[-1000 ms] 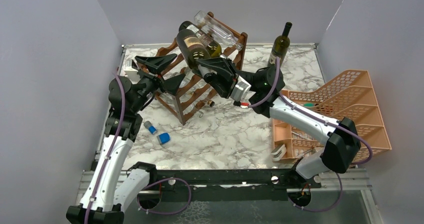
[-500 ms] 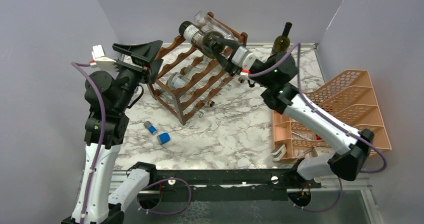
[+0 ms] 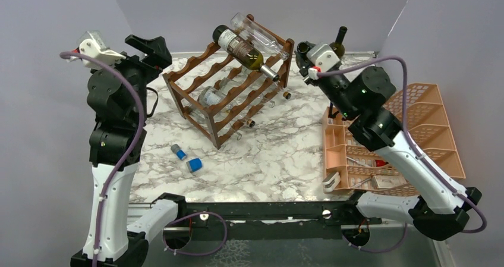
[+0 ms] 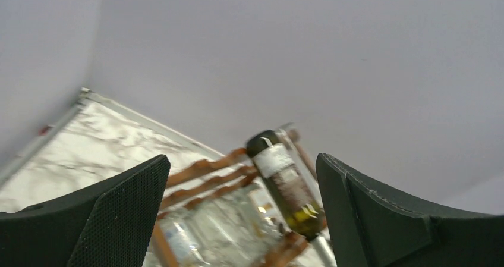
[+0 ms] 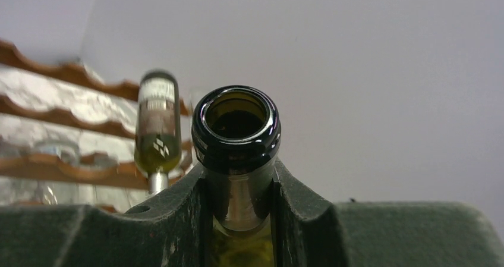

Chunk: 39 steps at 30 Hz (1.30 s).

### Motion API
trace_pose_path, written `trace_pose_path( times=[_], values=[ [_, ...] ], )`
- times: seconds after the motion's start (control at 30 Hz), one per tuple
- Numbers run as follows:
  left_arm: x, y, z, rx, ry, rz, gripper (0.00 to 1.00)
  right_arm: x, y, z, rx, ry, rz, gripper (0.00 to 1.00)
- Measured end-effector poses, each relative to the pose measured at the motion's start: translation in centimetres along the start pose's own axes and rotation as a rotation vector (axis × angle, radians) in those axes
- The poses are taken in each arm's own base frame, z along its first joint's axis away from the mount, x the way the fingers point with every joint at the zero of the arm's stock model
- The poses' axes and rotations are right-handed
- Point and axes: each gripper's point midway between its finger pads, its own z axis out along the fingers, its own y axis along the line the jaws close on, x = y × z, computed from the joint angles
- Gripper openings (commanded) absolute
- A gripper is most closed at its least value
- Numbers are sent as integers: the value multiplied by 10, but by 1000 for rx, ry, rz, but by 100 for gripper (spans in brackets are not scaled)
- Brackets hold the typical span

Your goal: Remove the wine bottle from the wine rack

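Observation:
The dark brown wine rack [image 3: 196, 62] stands askew at the back middle. A dark wine bottle [image 3: 241, 46] with a pale label lies on its top tier, silver neck pointing right; it also shows in the wrist views [image 4: 288, 187] [image 5: 156, 127]. My right gripper [image 5: 238, 178] is shut on the neck of an open-mouthed green bottle [image 5: 238, 121]. From above, that gripper [image 3: 306, 47] shows just left of the upright green bottle [image 3: 340, 38] by the back wall. My left gripper [image 3: 148, 44] [image 4: 241, 160] hangs open and raised left of the rack, holding nothing.
Clear bottles lie on the rack's top [image 3: 258, 34] and lower tier [image 3: 211, 94]. An orange tray organiser [image 3: 416, 124] fills the right side. Two small blue pieces [image 3: 194, 165] [image 3: 178, 153] lie on the marble in front of the rack. Grey walls close in on three sides.
The dark bottle, partly hidden by the bottle in my right gripper a second ago, now lies in plain view on the rack's top tier. The right gripper swung right to the back. The left arm rose and drew back left.

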Motion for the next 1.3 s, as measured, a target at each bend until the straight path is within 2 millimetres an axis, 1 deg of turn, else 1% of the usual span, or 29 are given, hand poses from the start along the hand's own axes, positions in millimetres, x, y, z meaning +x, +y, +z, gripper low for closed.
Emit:
trace_pose_path(
  times=[0.03,0.1,0.13,0.2,0.3,0.43,0.57,0.67,0.77,0.9,1.03,1.13,1.3],
  values=[
    [1,8,4,-35,-7,41,99,12,2,1,-2,36,-4,1],
    [2,18,11,-80,-16,115,99,46,4,5,-7,130,-4,1],
    [2,23,14,-100,-21,144,99,65,2,7,-4,177,6,1],
    [8,34,23,-139,-28,206,99,102,-9,9,18,270,33,1],
    [19,50,28,-182,-32,278,99,150,-27,8,65,383,63,2],
    [33,66,35,-205,-51,336,99,198,-47,6,115,474,127,1],
    [44,77,40,-216,-65,376,99,240,-68,7,167,531,202,1],
    [53,86,41,-225,-69,408,99,265,-89,8,220,559,249,1],
    [58,94,39,-243,-74,447,99,285,-112,6,279,556,278,1],
    [56,105,35,-280,-97,490,99,301,-140,2,356,528,301,1],
    [57,114,34,-313,-107,526,94,319,-164,4,426,487,348,1],
    [61,118,33,-321,-102,543,94,339,-173,5,463,483,381,1],
    [57,119,30,-324,-113,549,92,375,-175,-3,499,522,442,1]
  ],
)
